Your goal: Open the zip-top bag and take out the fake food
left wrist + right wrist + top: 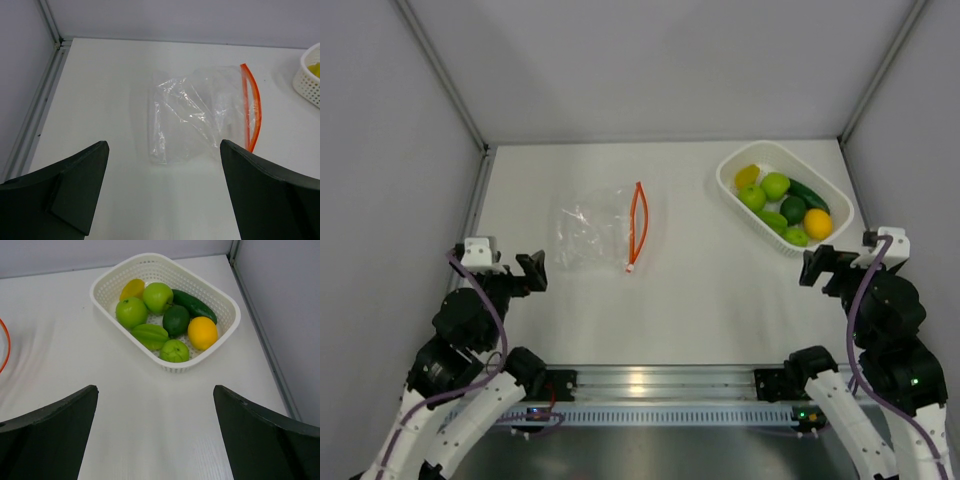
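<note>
Both jaws gape wide; zip-top bag (588, 235) lies crumpled and empty, fake food (753, 198) in basket (723, 177).

Top cam: high behind my bases, looks down on the whole surface (700, 300). L wrist cam: low, close, faces 12 onto zip-top bag (190, 115). R wrist cam: onto basket (102, 300), zip strip (3, 347) at its 9.

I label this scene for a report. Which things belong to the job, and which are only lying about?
Belong to the job:
zip-top bag, empty, mouth open
fake food, all inside the basket
left claw and right claw, both open

Only lying about:
the white basket
table
</note>
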Motion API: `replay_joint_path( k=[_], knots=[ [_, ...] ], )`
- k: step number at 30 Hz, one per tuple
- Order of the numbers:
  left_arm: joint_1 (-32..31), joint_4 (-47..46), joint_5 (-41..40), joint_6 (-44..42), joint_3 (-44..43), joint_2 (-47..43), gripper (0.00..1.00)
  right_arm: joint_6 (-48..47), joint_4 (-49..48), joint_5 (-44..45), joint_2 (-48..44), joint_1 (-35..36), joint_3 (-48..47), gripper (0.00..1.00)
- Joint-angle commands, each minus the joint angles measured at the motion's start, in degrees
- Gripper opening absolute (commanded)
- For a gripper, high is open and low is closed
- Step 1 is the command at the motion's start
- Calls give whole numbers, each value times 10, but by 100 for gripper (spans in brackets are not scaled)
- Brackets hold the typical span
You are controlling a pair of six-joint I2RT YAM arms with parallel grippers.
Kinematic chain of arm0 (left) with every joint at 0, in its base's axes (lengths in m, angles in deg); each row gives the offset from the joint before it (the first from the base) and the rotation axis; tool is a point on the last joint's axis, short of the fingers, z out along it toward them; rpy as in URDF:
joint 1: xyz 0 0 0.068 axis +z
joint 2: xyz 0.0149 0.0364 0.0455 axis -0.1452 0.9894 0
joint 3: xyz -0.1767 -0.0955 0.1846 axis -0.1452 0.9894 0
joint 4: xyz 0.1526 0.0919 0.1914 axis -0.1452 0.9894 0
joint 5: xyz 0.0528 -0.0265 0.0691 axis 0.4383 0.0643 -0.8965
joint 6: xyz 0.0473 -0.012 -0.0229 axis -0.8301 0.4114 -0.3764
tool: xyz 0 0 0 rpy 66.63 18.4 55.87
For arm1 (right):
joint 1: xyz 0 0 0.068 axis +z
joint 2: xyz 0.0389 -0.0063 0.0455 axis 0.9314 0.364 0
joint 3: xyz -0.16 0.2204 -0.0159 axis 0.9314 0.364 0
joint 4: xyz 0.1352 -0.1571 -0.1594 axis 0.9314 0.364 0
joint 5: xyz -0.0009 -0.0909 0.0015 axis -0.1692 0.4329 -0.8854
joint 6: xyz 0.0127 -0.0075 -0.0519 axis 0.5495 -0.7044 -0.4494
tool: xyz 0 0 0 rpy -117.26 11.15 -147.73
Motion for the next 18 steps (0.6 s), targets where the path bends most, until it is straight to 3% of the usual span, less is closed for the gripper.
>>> replay_joint_path(
  k=[1,8,18],
  knots=[
    [56,-42,45,-21,8,15,99,10,-39,9,10,6,-1,99],
    [198,-58,172,2,22,41,99,11,-59,7,23,6,13,99],
    [221,-61,182,7,28,48,99,21,-85,-11,60,6,22,100]
  ],
)
